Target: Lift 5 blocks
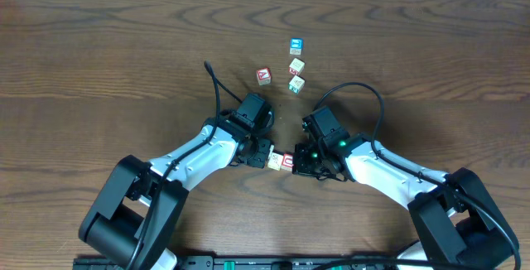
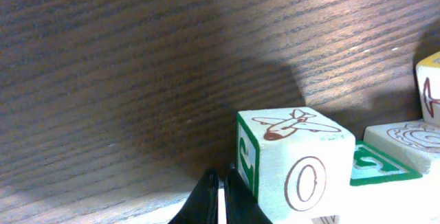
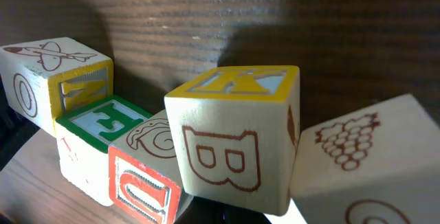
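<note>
Five wooden alphabet blocks [image 1: 281, 161] sat bunched at the near middle of the dark, wood-grained counter [image 1: 99, 55], between the two tools. In the right wrist view, the airplane block [image 3: 48, 80] at left carried a brown-outlined plane on top, an "O" on one cream face and a yellow-framed letter on another. Next to it the green E block [image 3: 103, 121] showed a green-bordered "E" facing up. The red U block [image 3: 144, 183] had a red-framed "U" with a curled line drawing above it. The B block [image 3: 227, 148], tilted, bore a brown "B" under a yellow "K" face, and the grape block [image 3: 364, 155] leaned at right with a bunch of grapes. The left tool [image 2: 220, 196] was clenched, its black fingers nearly touching, just beside the airplane block. The right tool [image 1: 302, 162] was clenched as well, at the cluster's right. Farther back stood a red "A" cube [image 1: 263, 76], a blue cube [image 1: 295, 46] and two pale cubes [image 1: 296, 65].
</note>
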Available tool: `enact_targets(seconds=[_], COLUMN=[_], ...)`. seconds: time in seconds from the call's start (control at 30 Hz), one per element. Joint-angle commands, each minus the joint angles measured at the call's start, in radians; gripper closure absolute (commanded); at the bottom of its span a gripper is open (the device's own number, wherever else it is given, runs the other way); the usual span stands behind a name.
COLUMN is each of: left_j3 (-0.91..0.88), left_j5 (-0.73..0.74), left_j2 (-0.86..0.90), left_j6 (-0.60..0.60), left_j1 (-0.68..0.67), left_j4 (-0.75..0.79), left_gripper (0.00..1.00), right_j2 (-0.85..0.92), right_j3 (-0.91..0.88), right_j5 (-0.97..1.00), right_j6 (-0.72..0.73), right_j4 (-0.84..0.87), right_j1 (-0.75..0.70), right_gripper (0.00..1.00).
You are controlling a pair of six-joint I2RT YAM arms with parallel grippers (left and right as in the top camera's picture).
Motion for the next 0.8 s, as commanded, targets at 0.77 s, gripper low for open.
enact_targets(seconds=[0.77], left_j3=[0.025], left_j5=[0.084], left_j2=[0.013], left_j6=[-0.040], left_j1=[-0.068], left_j4=[-0.015], left_gripper=[0.93], right_j2=[0.008], right_j3=[0.007], right_j5=[0.035], right_j6=[-0.118], right_j4=[0.079], right_j1=[0.000], right_gripper=[0.99])
